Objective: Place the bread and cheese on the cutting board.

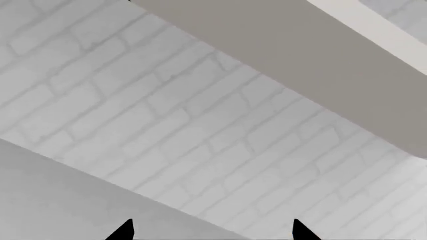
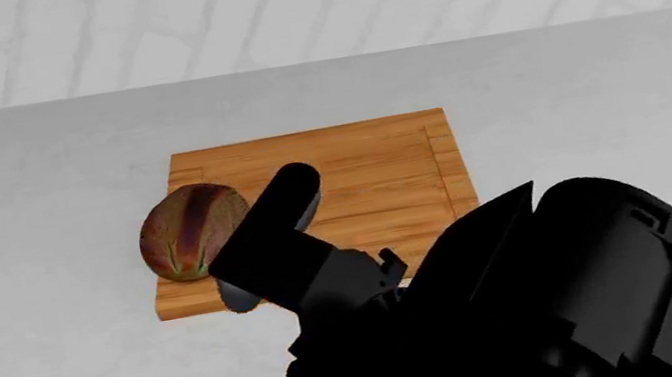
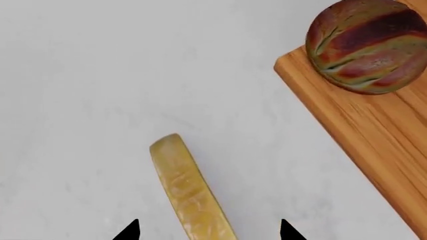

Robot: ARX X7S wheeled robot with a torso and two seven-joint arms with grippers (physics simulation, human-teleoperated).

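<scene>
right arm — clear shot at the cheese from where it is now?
Probably yes. In the right wrist view the cheese lies on bare counter between the open tips of the right pincer, nothing between them. The bread sits off on the cutting board, apart from it.

light: bright, even, diffuse | shadows: faint | glare: none | focus: sharp, clean render | edges: undistorted

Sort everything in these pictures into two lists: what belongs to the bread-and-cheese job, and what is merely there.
Belongs to the job:
- bread, on the board's edge
- cheese, still on the counter
- cutting board
- right tool, open astride the cheese

Merely there:
- counter
- brick wall
</scene>
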